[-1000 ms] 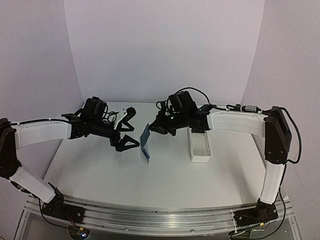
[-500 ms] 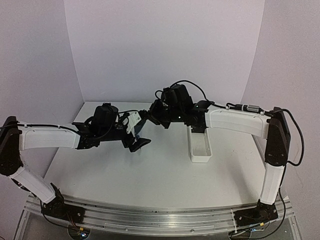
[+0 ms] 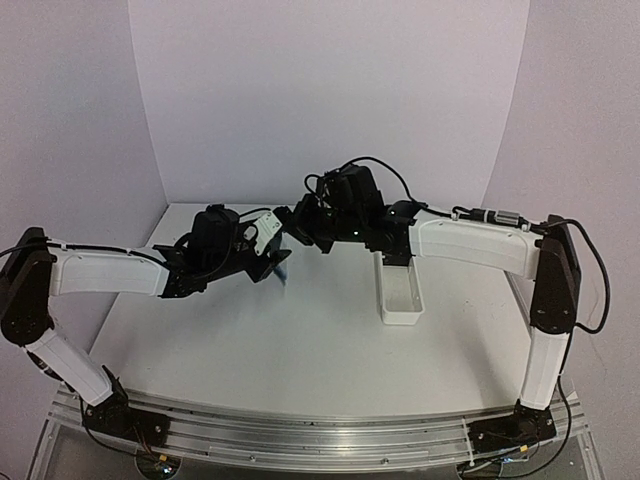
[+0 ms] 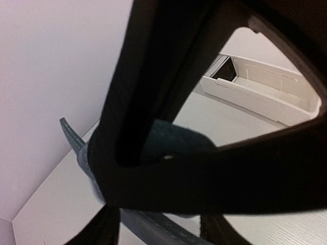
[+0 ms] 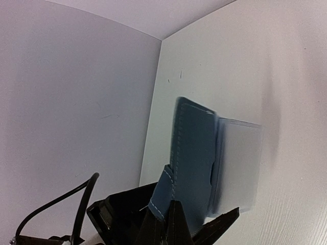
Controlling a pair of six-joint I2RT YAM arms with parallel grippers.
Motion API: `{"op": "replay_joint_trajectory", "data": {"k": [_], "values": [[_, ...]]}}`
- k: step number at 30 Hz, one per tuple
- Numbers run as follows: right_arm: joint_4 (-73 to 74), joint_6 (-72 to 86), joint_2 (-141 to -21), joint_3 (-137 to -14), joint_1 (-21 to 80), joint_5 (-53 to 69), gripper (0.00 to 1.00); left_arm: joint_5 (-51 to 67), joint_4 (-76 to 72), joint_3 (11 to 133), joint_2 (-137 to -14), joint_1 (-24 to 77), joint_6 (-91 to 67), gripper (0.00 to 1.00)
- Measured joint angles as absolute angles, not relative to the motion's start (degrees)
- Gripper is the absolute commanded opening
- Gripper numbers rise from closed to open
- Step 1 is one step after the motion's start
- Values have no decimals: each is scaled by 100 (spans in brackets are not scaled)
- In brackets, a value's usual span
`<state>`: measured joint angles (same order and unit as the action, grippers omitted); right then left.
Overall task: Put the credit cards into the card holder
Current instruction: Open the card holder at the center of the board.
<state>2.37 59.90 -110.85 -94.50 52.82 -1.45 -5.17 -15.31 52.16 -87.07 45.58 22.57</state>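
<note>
The blue card holder hangs open above the table, a clear pocket on its inner side. My right gripper is shut on its snap tab. My left gripper has come in from the left, and its dark fingers are closing around the holder's lower part. From above only a blue sliver of the card holder shows between the right gripper and the left one. In the left wrist view the card holder fills the gap. One dark credit card lies at the tray's far end.
A long white tray lies on the table under my right forearm, to the right of both grippers; in the left wrist view the tray is behind the fingers. Walls close off the back and the sides.
The right gripper carried the card holder up and leftwards. The left arm moved right to meet it, and its wide-open jaws narrowed onto the holder.
</note>
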Motion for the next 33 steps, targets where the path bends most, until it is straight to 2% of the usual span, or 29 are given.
{"op": "replay_joint_trajectory", "data": {"k": [2,3,5,9,10,11,12,13,14,17,24,27,32,33], "values": [[220,5990,-11083,-9450,5282,-141,0,-613,-1562,5216,-8757,4554,2259,24],[220,5990,-11083,-9450,5282,-139,0,-652,-1568,5216,-8766,4552,2270,14],[217,5992,-11076,-9448,5282,-139,0,-731,-1608,5216,-8768,4519,2270,1],[187,5968,-10947,-9295,5282,-130,0,-698,-1559,5245,-8761,4427,2241,0],[169,5911,-10921,-9244,5282,-130,4,-556,-1516,5258,-8735,4392,2215,0],[123,5778,-10879,-9144,5269,-95,16,-266,-1334,5293,-8680,4316,2189,0],[84,5568,-10844,-9052,5240,-10,39,1,-1155,5328,-8621,4230,2156,0],[56,5199,-10807,-8934,5203,172,57,460,-869,5387,-8552,4082,2139,0],[58,5004,-10792,-8879,5190,279,71,755,-679,5435,-8517,3966,2128,0],[62,3721,-10624,-8484,5111,777,85,2025,318,5789,-8482,3522,2296,0],[10,591,-9535,-7393,5076,1476,90,4141,2429,6523,-8543,3404,3319,0],[-137,-375,-9310,-7262,5118,1861,91,4648,2965,6718,-8683,3439,3632,0],[-296,-1098,-9535,-7299,5203,2143,87,4980,3618,6958,-8952,3444,4071,0],[-296,-1192,-9660,-7349,5223,2163,80,5026,3736,6993,-8989,3446,4134,0]]}}
